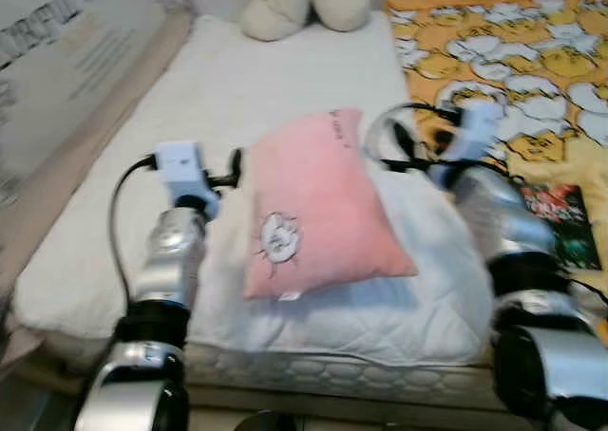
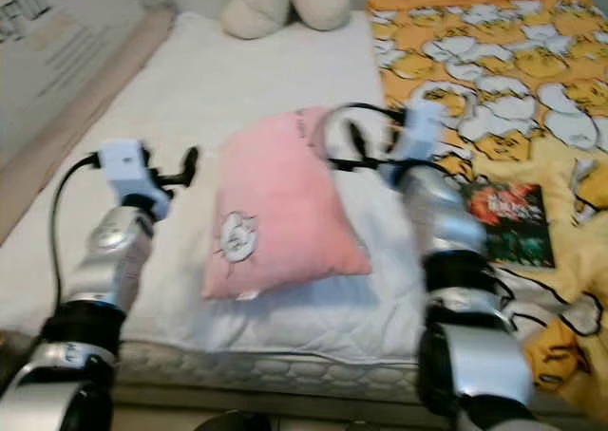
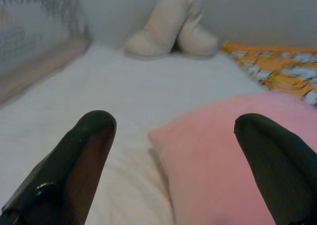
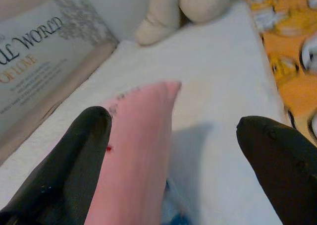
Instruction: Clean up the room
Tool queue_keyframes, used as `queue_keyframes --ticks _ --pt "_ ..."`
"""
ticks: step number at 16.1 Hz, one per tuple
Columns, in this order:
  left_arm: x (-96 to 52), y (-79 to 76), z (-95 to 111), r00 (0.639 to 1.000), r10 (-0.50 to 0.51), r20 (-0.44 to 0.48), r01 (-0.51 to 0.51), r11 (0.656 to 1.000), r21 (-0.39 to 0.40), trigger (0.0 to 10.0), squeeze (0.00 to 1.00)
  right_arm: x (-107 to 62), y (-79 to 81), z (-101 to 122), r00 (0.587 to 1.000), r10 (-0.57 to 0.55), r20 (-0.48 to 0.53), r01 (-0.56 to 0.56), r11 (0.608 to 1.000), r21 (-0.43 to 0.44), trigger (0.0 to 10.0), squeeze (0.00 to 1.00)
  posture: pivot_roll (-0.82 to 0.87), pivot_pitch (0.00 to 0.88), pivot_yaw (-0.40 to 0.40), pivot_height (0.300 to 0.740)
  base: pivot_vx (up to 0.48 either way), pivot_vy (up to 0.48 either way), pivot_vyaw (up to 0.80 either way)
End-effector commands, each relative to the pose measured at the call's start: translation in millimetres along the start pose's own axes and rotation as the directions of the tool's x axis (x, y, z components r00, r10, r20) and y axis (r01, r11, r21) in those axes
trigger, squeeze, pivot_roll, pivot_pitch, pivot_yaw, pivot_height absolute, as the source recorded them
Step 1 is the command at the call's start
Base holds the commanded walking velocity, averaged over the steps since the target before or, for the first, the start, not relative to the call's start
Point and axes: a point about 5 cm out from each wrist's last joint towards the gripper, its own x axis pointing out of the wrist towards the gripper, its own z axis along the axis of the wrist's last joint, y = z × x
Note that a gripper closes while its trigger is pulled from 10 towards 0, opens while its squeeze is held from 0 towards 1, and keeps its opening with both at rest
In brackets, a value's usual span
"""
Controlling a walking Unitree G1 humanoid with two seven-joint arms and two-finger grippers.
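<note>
A pink pillow with a small white cartoon patch lies tilted on the white mattress, in front of me. My left gripper sits just off the pillow's left edge, low over the mattress. Its fingers are open, and the pillow's corner lies between and ahead of them. My right gripper hovers at the pillow's upper right corner. It is open too, with one finger over the pink pillow and the other over the mattress. Neither gripper holds anything.
A cream plush toy rests at the far end of the mattress. On the right lies an orange and yellow duck-print blanket with a dark printed book on it. A lettered panel leans along the left side.
</note>
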Motion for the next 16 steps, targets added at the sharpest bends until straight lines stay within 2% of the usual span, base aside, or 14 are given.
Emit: queue_keyframes --ticks 1,5,6,9,11,14,16 --pt "-8.3 -2.4 4.6 0.998 -0.041 0.042 0.040 0.999 0.021 10.0 0.00 -2.0 11.2 -8.6 0.999 0.037 -0.035 -0.033 0.995 0.099 10.0 0.00 -0.16 0.000 0.101 0.740 0.000 0.000 0.00" --pt "-18.9 -3.1 -1.3 0.999 -0.042 0.032 0.041 0.999 0.022 10.0 0.00 -16.6 20.5 -22.1 0.992 0.072 -0.104 -0.051 0.980 0.193 10.0 0.00 -0.15 0.000 0.097 0.740 0.000 0.000 0.00" --pt "-21.2 -1.4 -2.3 0.999 -0.036 0.028 0.036 0.999 0.022 10.0 0.00 -16.8 16.8 -38.5 0.983 0.046 -0.178 -0.009 0.978 0.208 10.0 0.00 -0.15 0.000 0.102 0.740 0.000 0.000 0.00" --pt "-23.3 -2.5 -1.0 0.999 -0.051 0.019 0.050 0.999 0.021 10.0 0.00 -13.1 2.8 -63.0 0.968 -0.044 -0.248 0.080 0.987 0.137 10.0 0.00 -0.14 0.000 0.108 0.740 0.000 0.000 0.00" --pt "-24.6 -2.1 0.7 0.998 -0.058 0.018 0.057 0.998 0.030 10.0 0.00 -10.5 -3.7 -74.5 0.952 -0.131 -0.277 0.143 0.989 0.024 10.0 0.00 -0.12 0.000 0.114 0.740 0.000 0.000 0.00" --pt "-28.0 2.3 2.9 0.999 -0.042 0.018 0.042 0.999 0.028 10.0 0.00 -7.5 -0.1 -84.3 0.941 -0.122 -0.315 0.156 0.984 0.085 10.0 0.00 -0.10 0.000 0.114 0.740 0.000 0.000 0.00" --pt "-30.7 0.7 1.3 0.999 -0.044 0.007 0.044 0.999 0.028 10.0 0.00 -3.4 8.2 -91.9 0.943 -0.083 -0.323 0.145 0.974 0.173 10.0 0.00 -0.10 0.000 0.119 0.740 0.000 0.000 0.00"
